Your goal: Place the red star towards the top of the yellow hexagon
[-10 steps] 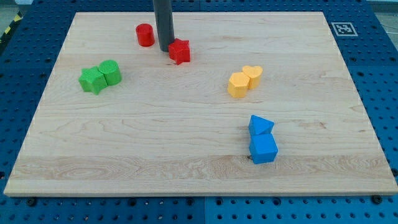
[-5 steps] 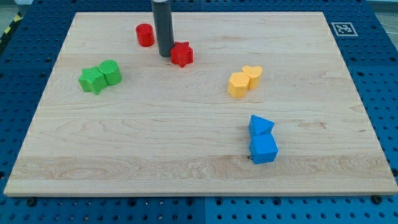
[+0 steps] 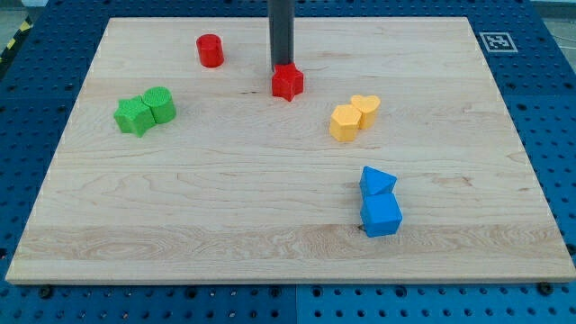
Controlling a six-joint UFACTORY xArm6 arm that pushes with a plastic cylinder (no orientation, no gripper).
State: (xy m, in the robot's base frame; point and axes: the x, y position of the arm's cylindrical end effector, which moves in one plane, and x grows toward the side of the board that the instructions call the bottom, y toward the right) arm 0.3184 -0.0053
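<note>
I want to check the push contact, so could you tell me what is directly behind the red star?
Behind the red star, toward the view's top, stands the dark rod; my tip meets its upper-left edge. The board right behind it is covered.

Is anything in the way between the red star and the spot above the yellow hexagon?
Nothing visible blocks it. The red star block sits right against my tip, and bare wooden board lies between it and the spot above the yellow hexagon block. The yellow heart block touches the hexagon's upper right, close by.
</note>
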